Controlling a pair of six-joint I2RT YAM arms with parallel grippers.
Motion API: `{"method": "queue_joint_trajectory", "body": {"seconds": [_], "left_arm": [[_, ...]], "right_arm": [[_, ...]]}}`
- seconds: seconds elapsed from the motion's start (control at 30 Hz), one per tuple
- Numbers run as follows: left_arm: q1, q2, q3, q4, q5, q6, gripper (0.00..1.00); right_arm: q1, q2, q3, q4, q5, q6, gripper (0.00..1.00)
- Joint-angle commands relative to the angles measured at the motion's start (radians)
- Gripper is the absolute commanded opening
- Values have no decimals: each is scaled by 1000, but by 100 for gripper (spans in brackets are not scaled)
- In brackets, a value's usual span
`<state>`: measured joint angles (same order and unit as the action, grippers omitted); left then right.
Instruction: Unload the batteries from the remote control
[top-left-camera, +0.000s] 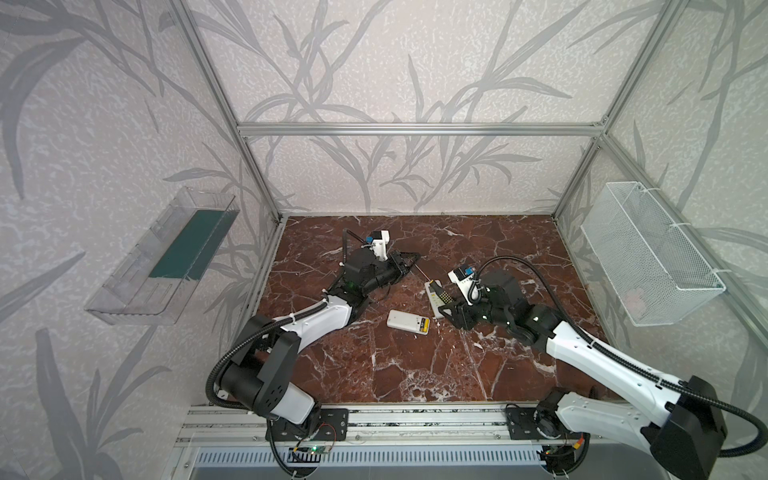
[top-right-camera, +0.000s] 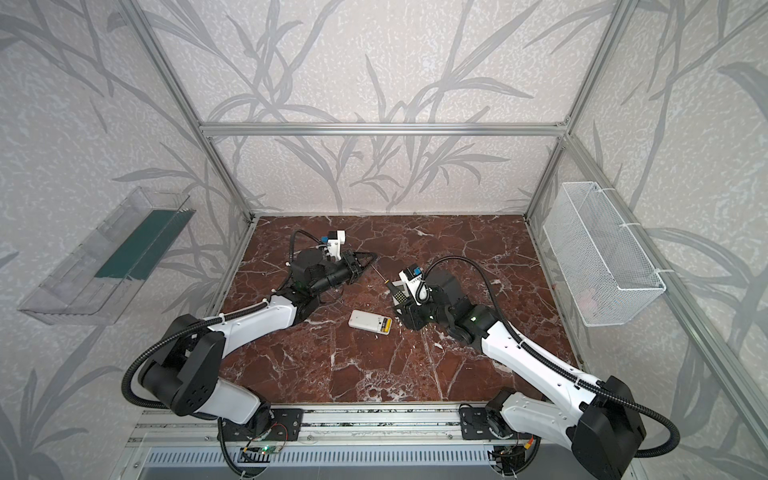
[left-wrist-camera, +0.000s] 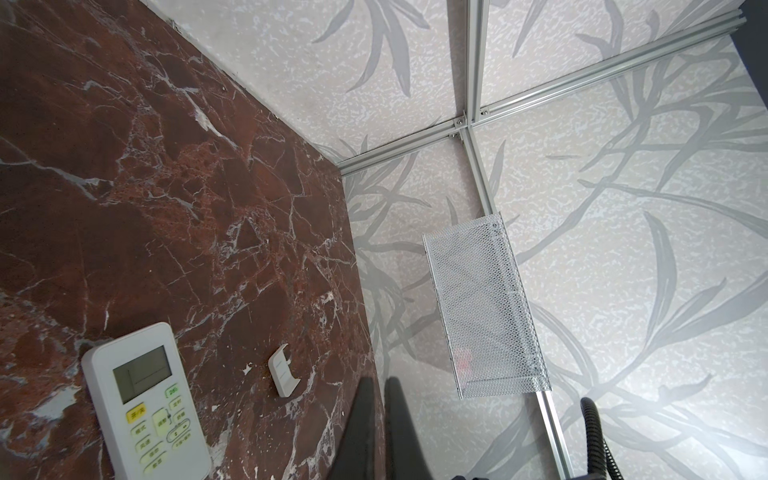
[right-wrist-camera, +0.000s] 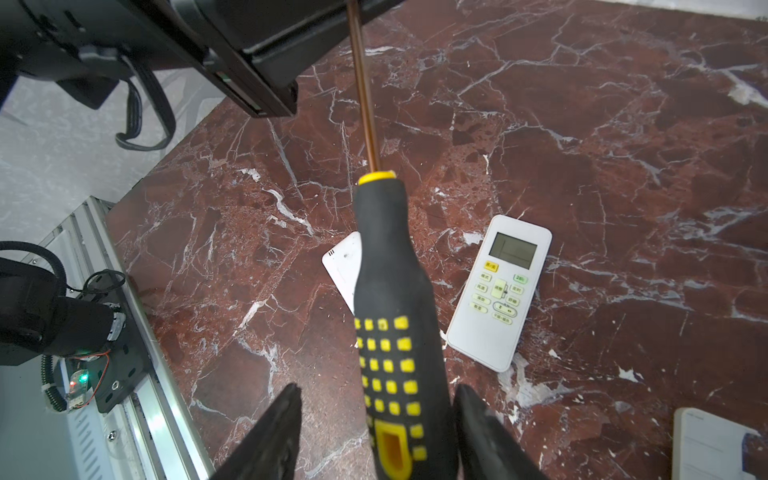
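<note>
The job looks barely begun: a small cover (left-wrist-camera: 282, 370) lies loose on the desk (top-left-camera: 415, 374), yet a yellow battery (top-left-camera: 424, 325) seems to sit in the open end of the face-down remote (top-left-camera: 402, 320), while the right hand (right-wrist-camera: 377, 388) hangs released around the screwdriver (right-wrist-camera: 390, 291) and the left hand (left-wrist-camera: 379, 386) is clenched.

Marble tabletop (top-left-camera: 415, 365) bears face-up remote (right-wrist-camera: 498, 291), face-down remote (top-left-camera: 405, 320), small white cover (left-wrist-camera: 283, 371).

Robot lab cell: aluminium frame (top-left-camera: 415, 129), wallpapered panels (top-left-camera: 374, 62), marble-print tabletop (top-left-camera: 415, 365), arms (top-left-camera: 316, 318) on rail (top-left-camera: 415, 419).
</note>
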<state>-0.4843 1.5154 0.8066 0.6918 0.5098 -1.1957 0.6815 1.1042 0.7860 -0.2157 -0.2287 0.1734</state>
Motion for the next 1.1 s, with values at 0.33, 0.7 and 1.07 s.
{"method": "queue_joint_trajectory", "body": {"seconds": [0.33, 0.7, 1.07], "left_arm": [[13, -54, 100, -249, 17, -76, 0], [29, -3, 45, 12, 51, -241, 0], [36, -11, 34, -7, 54, -228, 0]], "right_arm": [[-3, -54, -8, 118, 40, -176, 55], [-3, -21, -31, 204, 30, -124, 50], [-18, -46, -33, 229, 19, -124, 49]]}}
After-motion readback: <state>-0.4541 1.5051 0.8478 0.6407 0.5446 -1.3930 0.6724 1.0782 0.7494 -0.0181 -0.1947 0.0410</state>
